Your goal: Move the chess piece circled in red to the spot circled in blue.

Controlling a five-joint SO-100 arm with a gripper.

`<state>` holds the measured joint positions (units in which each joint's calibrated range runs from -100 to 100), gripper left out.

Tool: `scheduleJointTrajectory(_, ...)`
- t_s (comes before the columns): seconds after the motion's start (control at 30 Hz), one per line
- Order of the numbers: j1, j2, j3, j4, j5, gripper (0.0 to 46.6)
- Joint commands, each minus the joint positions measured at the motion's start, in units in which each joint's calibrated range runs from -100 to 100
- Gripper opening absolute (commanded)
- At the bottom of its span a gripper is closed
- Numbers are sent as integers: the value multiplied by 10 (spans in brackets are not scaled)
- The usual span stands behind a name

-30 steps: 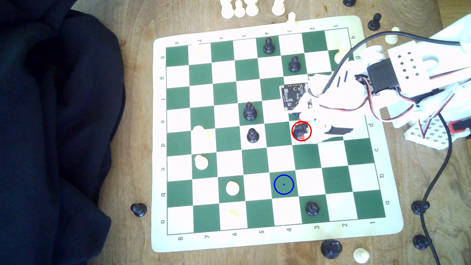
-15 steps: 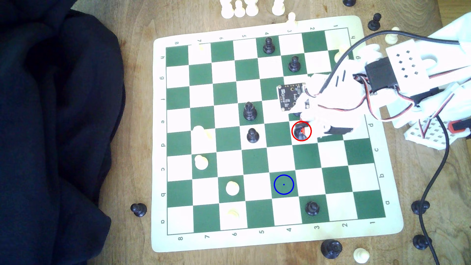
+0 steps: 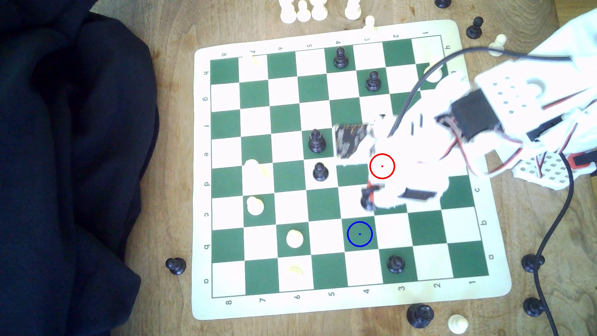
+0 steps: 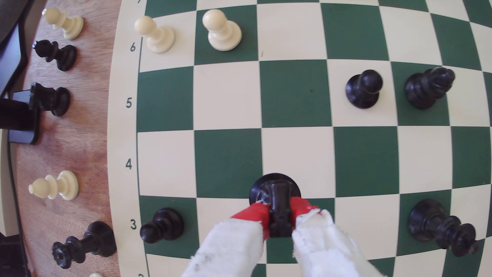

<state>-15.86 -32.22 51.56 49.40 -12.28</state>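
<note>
One black chess piece point(image 3: 368, 197) is hanging clamped between the jaws of the gripper point(image 4: 279, 215), just short of the blue-ringed spot point(image 3: 359, 234); lifting is finished, while lowering and releasing are remaining.

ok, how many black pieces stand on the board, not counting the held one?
6: black pawns on h4 and g3, taller black pieces on e5 and e3, black pawns on d5 and a3. The arm may hide more.

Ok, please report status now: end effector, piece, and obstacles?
End effector shut on short black knight-like piece. Piece short of blue-ringed green square. Square unoccupied.
</note>
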Motion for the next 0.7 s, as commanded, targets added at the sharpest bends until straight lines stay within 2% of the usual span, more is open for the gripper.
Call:
scheduleJointTrajectory(0.0, -19, 63, -85, -3, -19, 3)
scheduleJointTrajectory(0.23, -48, 148, -135, -37, -24, 3)
scheduleJointTrajectory(0.67, -42, 203, -150, -62, -16, 3)
